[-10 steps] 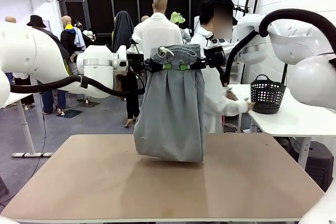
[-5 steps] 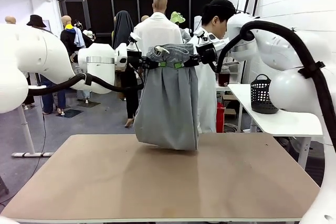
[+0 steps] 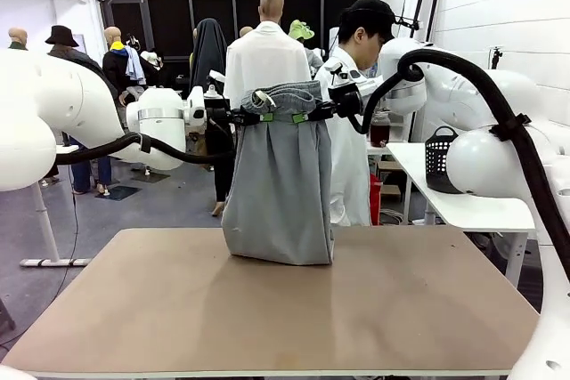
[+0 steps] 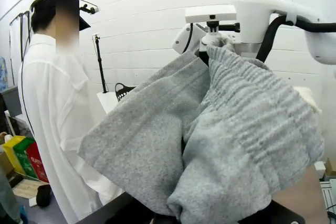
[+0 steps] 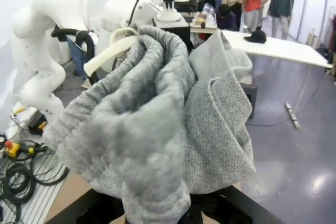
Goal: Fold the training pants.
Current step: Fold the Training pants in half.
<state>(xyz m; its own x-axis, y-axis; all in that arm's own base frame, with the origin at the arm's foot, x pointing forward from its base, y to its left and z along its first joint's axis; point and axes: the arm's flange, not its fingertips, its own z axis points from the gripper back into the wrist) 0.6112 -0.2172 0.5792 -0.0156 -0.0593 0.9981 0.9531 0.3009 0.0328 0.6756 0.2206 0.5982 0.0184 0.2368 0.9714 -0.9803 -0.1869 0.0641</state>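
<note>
The training pants [image 3: 280,193], light grey, hang upright over the middle of the table. Their gathered waistband [image 3: 285,95] is bunched at the top and the lower edge touches the tabletop. My left gripper [image 3: 264,117] is shut on the waistband from the left. My right gripper [image 3: 303,117] is shut on it from the right, close beside the left one. In the left wrist view the ribbed grey fabric [image 4: 226,129] drapes over my fingers and hides them. In the right wrist view the pants [image 5: 157,114] and a pale drawstring [image 5: 107,53] cover the fingers too.
The brown table [image 3: 134,309] is bare around the pants. A person [image 3: 343,131] in a white shirt stands just behind them at the far edge. A black basket [image 3: 441,162] sits on a white side table [image 3: 472,206] at the right.
Both grippers have carried the waistband slightly left. The person, bent toward the basket before, now stands upright behind the pants. The right arm swung farther back.
</note>
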